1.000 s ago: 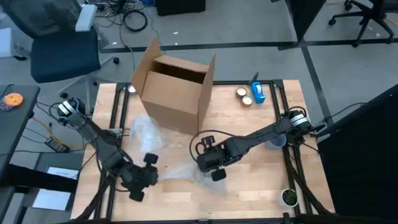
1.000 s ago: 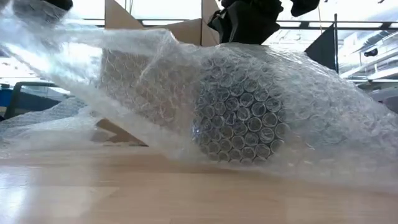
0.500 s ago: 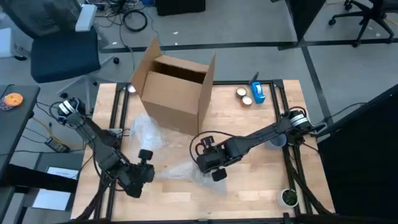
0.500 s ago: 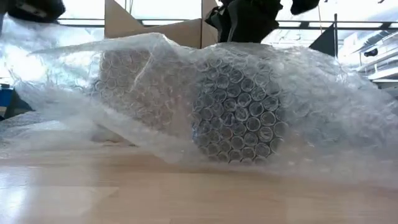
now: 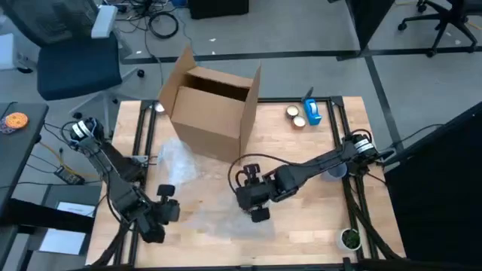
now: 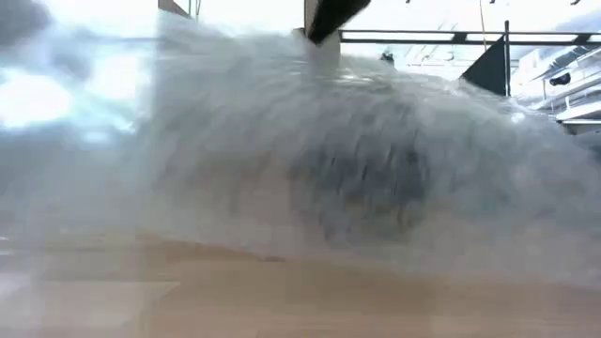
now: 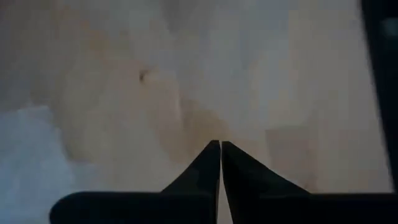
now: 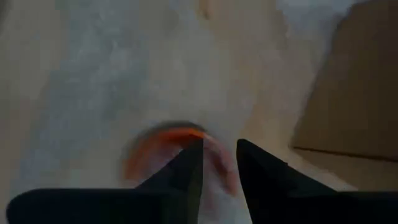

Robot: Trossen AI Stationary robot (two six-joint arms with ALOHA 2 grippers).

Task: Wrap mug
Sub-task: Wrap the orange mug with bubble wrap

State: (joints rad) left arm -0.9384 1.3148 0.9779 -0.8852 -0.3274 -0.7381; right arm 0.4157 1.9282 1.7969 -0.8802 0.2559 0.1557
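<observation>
At the near left corner of the wooden surface (image 5: 316,226), the left gripper (image 5: 154,218) was seen from above, low over the boards. In the left wrist view its fingers (image 7: 211,168) were pressed together, tip to tip; whether a film of wrap was pinched between them could not be told. A sheet of bubble wrap (image 5: 218,214) was spread from just beside that gripper rightward across the near part of the surface, and a second crumpled piece (image 5: 177,162) lay farther back, near the cardboard box (image 5: 215,109), which stood open at the back of the surface. In the low view the bubble wrap (image 6: 310,160) was blurred and filled most of the frame, draped over a dark mass at its middle. The right gripper (image 5: 252,197) was held at the middle of the surface, at the right end of the sheet. In the right wrist view its fingers (image 8: 186,168) were parted by a narrow gap, and just beyond them the mug (image 8: 171,152) was seen as an orange ring under the wrap, its mouth apparently turned toward the camera; its long axis could not be made out. Two tape rolls (image 5: 295,115) and a blue dispenser (image 5: 311,110) lay at the back right.
</observation>
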